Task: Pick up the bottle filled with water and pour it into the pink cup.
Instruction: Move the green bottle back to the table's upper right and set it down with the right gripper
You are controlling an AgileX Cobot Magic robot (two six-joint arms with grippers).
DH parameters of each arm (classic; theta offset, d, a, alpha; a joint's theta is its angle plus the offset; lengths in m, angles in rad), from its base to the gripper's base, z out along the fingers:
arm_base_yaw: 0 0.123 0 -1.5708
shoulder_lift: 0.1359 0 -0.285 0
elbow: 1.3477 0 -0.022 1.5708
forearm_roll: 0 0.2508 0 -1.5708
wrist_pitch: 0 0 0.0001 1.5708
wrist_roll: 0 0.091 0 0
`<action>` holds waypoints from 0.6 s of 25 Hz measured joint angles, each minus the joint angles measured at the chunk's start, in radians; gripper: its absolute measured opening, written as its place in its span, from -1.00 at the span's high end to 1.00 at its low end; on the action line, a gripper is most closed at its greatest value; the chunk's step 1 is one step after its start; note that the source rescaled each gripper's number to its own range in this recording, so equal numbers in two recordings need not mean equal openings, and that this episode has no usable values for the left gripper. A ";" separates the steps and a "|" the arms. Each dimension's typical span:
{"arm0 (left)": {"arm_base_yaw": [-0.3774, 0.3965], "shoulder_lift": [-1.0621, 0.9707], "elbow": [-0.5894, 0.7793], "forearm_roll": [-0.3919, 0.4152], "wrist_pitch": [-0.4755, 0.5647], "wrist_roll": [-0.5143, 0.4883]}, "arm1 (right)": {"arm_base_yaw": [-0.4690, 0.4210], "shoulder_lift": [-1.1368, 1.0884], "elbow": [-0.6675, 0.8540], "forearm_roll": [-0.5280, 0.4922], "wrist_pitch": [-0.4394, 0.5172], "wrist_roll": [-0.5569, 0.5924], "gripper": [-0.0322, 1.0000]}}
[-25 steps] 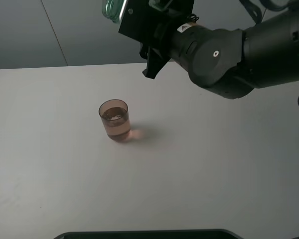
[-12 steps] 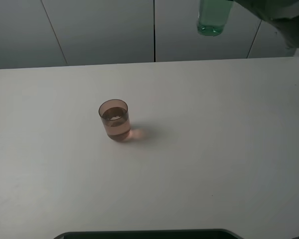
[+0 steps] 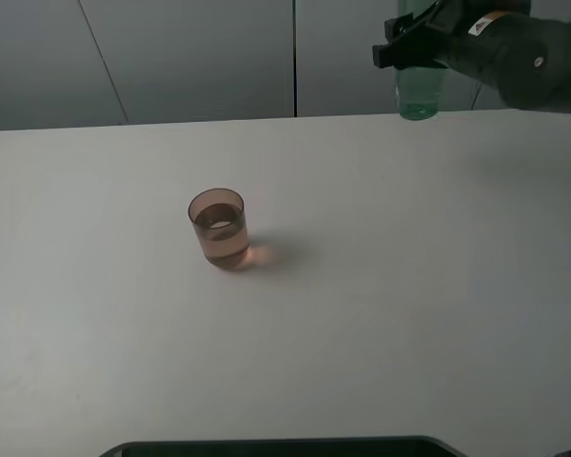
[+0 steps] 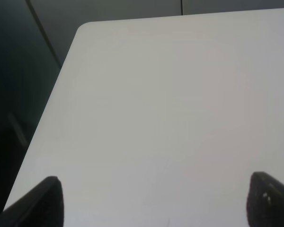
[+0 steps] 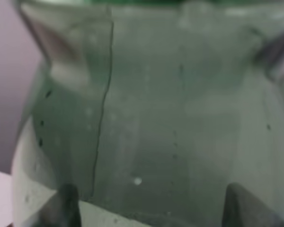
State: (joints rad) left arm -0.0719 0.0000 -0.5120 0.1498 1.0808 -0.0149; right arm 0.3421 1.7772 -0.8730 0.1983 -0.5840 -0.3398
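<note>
Clamping the bottle [image 3: 419,93] between pressed-in jaws, the right gripper [image 3: 421,48] holds it upright in the air above the far right edge of the table [image 3: 381,314], green-tinted wall filling the right wrist view. Pink cup [image 3: 219,228]: upright on the table left of centre, partly filled with liquid, well apart from the bottle. Left gripper [image 4: 151,201]: jaws spread wide, both dark fingertips [image 4: 47,198] over bare tabletop near a rounded corner, holding nothing.
</note>
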 joint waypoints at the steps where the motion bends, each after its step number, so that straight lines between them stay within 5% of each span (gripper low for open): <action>1: 0.000 0.000 0.000 0.000 0.000 0.000 | 0.000 0.034 -0.014 -0.036 -0.006 0.030 0.94; 6: 0.000 0.000 0.000 0.000 0.000 0.000 | -0.015 0.213 -0.129 -0.136 -0.023 0.180 0.94; 15: 0.000 0.000 0.000 0.000 0.000 0.000 | -0.129 0.352 -0.216 -0.074 -0.030 0.228 0.94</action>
State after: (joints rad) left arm -0.0719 0.0000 -0.5120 0.1498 1.0808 -0.0149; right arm 0.2128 2.1296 -1.0890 0.1242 -0.6140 -0.1117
